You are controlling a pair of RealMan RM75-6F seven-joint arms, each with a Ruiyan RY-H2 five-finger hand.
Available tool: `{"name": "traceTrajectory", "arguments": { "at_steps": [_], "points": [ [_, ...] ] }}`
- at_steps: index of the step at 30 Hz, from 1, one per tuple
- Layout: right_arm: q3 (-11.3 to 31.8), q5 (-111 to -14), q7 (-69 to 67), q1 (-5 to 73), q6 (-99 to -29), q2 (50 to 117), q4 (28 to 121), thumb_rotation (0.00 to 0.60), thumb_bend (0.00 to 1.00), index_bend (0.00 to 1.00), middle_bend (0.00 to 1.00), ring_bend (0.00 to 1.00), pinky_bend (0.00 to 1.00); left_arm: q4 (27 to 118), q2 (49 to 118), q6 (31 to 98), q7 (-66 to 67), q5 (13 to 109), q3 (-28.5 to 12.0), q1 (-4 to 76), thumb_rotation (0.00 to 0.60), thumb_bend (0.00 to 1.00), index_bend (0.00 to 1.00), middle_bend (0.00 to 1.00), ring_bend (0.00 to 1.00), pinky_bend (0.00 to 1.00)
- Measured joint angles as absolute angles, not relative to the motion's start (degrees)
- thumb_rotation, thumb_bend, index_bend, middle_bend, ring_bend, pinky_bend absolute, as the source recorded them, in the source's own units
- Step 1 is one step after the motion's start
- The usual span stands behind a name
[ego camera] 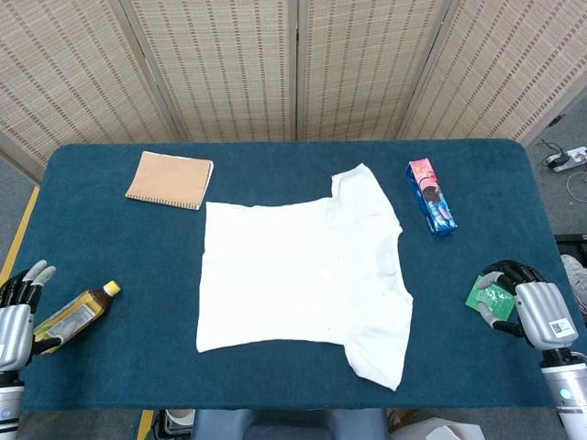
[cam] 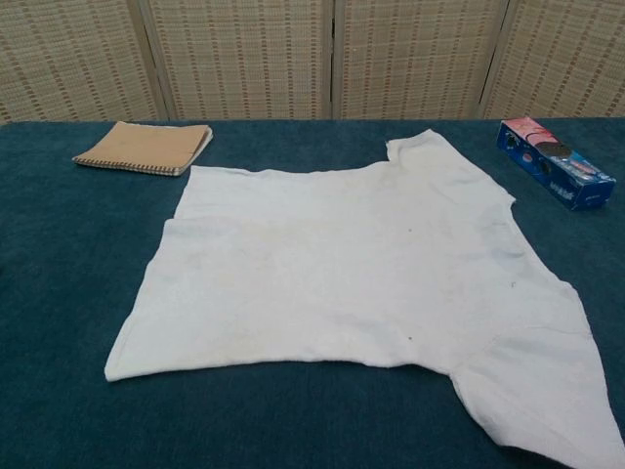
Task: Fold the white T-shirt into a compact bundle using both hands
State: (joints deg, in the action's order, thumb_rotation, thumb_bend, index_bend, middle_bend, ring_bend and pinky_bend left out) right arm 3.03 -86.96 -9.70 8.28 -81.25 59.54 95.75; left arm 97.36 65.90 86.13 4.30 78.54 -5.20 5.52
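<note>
The bench (ego camera: pixel 275 160) carries a dark teal cloth cover. A white T-shirt (ego camera: pixel 298 270) lies spread flat at the centre. A tan notebook (ego camera: pixel 170 180) lies upper left, a cookie box (ego camera: pixel 431 196) upper right, a bottle (ego camera: pixel 78 315) lower left, and a green packet (ego camera: pixel 486 298) lower right.

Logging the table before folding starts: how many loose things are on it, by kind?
T-shirt: 1
Notebook: 1
Cookie box: 1
Bottle: 1
Green packet: 1
Total: 5
</note>
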Motion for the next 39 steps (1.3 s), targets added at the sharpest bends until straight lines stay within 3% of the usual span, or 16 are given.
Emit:
{"name": "traceTrajectory", "arguments": {
  "at_steps": [6, 11, 18, 28, 39],
  "points": [
    [3.22, -87.27, -9.52, 8.27, -81.57, 59.84, 95.67, 0.6, 0.29, 0.45, 0.32, 0.21, 0.24, 97.01, 65.64, 85.54, 3.54, 79.49, -5.13, 5.8, 0.6, 0.21, 0.2, 0.1, 0.07, 0.06],
    [3.67, -87.72, -10.08, 8.53, -81.9, 59.95, 95.15, 0.6, 0.29, 0.45, 0.32, 0.21, 0.24, 96.92, 65.35, 85.0, 2.77, 80.36, -5.07, 6.24, 0.6, 0.21, 0.37, 0.14, 0.13, 0.06],
    [5.0, -88.16, -10.03, 9.11, -83.08, 59.7, 94.62, 0.6, 0.29, 0.45, 0.32, 0.21, 0.24, 96.12, 64.81, 81.61, 1.33, 84.19, -3.93, 8.35, 0.6, 0.27, 0.43, 0.16, 0.13, 0.07],
    [5.49, -88.47, -9.47, 10.19, -82.23, 59.43, 95.04, 0.6, 0.29, 0.45, 0.32, 0.21, 0.24, 94.83, 67.2, 76.73, 0.82, 90.03, -1.85, 12.58, 0.6, 0.27, 0.4, 0.16, 0.13, 0.07],
    [4.58, -88.55, -9.6, 10.52, -80.93, 60.73, 94.38, 0.6, 0.29, 0.45, 0.32, 0.21, 0.24, 91.0, 74.4, 71.83, 4.08, 95.09, 1.16, 16.45, 0.6, 0.27, 0.38, 0.16, 0.13, 0.07]
  ]
}}
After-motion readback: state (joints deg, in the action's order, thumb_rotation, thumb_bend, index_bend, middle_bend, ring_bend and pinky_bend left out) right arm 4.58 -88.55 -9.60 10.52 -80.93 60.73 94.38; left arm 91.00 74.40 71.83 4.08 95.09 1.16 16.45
